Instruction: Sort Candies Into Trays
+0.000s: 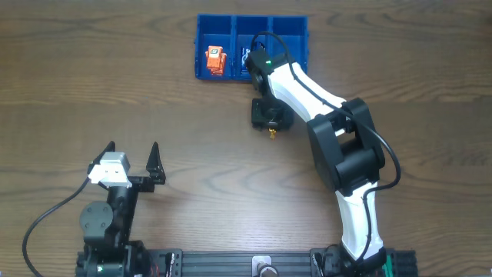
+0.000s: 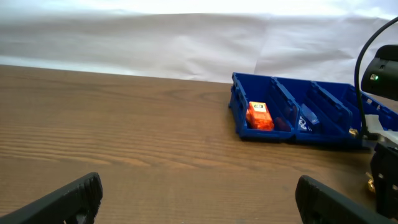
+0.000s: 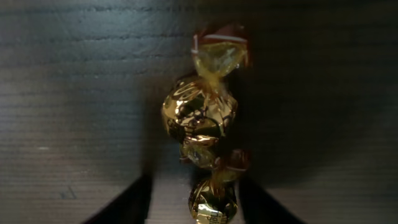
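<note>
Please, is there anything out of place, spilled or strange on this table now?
Nothing is spilled or damaged. Two gold foil-wrapped candies lie end to end on the brown wooden table under the right hand, outside the blue plastic three-compartment tray. They are just not sorted yet.

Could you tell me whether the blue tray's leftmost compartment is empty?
Not empty: orange wrapped candies lie in the leftmost compartment of the blue plastic tray.
</note>
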### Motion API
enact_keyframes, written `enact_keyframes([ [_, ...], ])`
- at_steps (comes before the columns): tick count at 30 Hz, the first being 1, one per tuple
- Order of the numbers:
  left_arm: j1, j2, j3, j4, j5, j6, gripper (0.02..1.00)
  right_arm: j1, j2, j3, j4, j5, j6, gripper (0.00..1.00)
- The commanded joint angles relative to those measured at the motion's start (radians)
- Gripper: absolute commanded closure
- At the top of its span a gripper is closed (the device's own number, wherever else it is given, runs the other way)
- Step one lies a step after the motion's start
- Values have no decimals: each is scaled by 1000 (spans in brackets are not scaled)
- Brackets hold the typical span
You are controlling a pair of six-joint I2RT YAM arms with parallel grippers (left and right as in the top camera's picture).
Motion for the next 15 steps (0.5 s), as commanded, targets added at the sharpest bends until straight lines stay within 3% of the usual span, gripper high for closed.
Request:
enact_keyframes([
  [1, 3, -6, -21, -32, 21, 14, 20, -3, -5, -15, 5, 20, 4, 671],
  [6, 3, -6, -21, -32, 21, 15, 20, -3, -5, -15, -2, 21, 3, 790],
  [15, 3, -6, -21, -32, 21, 14, 20, -3, -5, -15, -10, 20, 4, 875],
])
